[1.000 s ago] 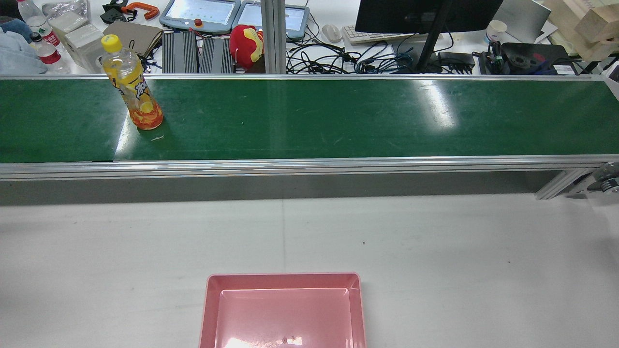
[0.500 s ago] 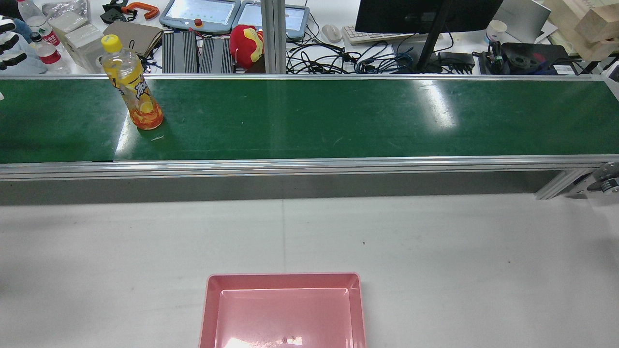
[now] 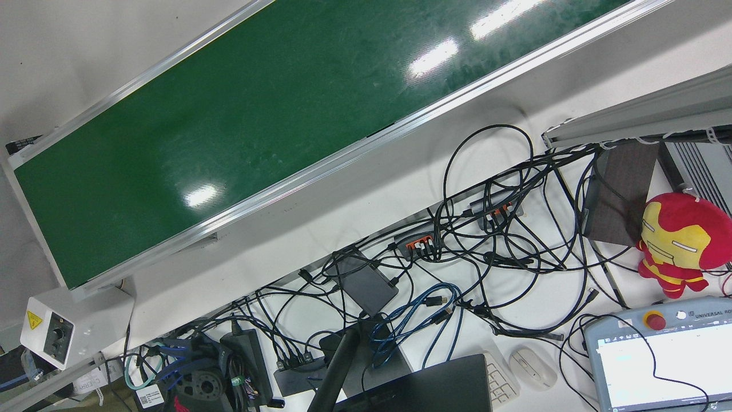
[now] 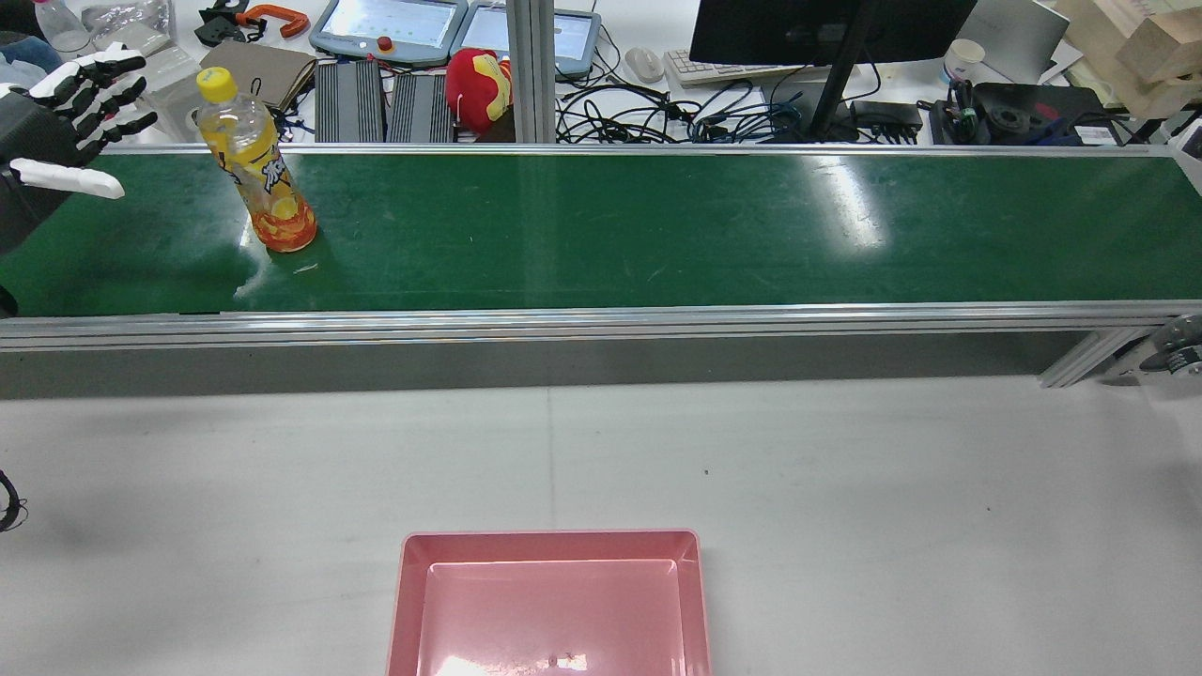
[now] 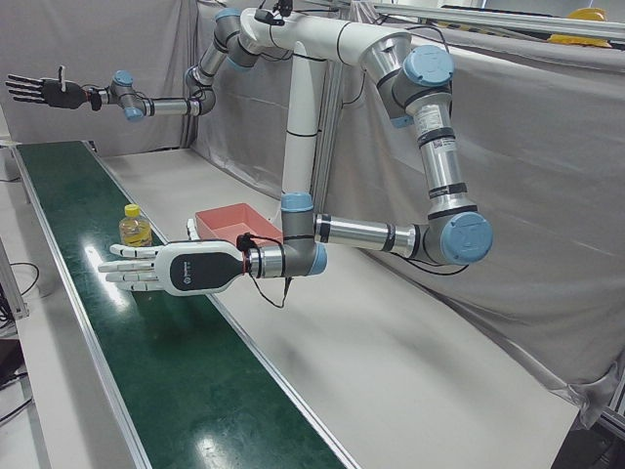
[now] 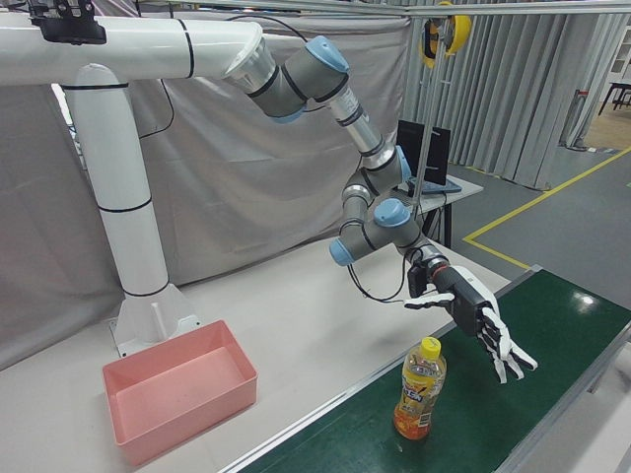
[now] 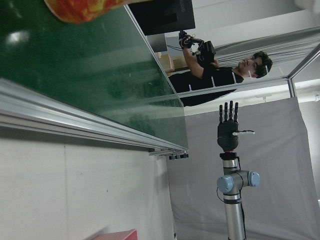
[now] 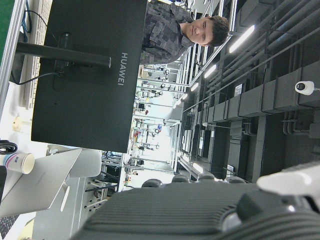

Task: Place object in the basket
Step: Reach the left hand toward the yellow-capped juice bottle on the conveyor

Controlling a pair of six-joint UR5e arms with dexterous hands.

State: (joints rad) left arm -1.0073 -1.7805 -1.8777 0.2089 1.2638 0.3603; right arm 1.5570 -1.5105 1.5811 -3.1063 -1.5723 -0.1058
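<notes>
Conveyor: the green belt (image 4: 601, 230) runs across the station between the white table (image 4: 845, 469) and a cluttered desk behind it.
Basket: the pink basket (image 4: 552, 601) sits on the white table at the near edge of the rear view, well apart from the belt, with nothing visible in it.
Left arm: it reaches out low over the belt, shown best in the left-front view.
Left hand: the left hand (image 5: 156, 271) is released, fingers spread flat and holding nothing, hovering beside the bottle without touching it.
Right hand: the right hand (image 5: 44, 91) is raised high and far off, fingers apart and empty.
Task object: 1 yellow-capped drink bottle (image 4: 255, 164) stands upright on the belt toward the robot's left end, around the middle of the belt's width.
Step in hand: judged as the approach before a grasp; nothing lifted yet.
Risk 1: the bottle is tall and narrow, so a sideways brush from the spread fingers (image 6: 503, 350) could tip it and let it roll along or off the belt.
Risk 2: its smooth, rounded body may slip if the fingers close too high near the cap.
Risk 3: whether the belt is running cannot be told; if it moves, the closing hand could miss.
</notes>
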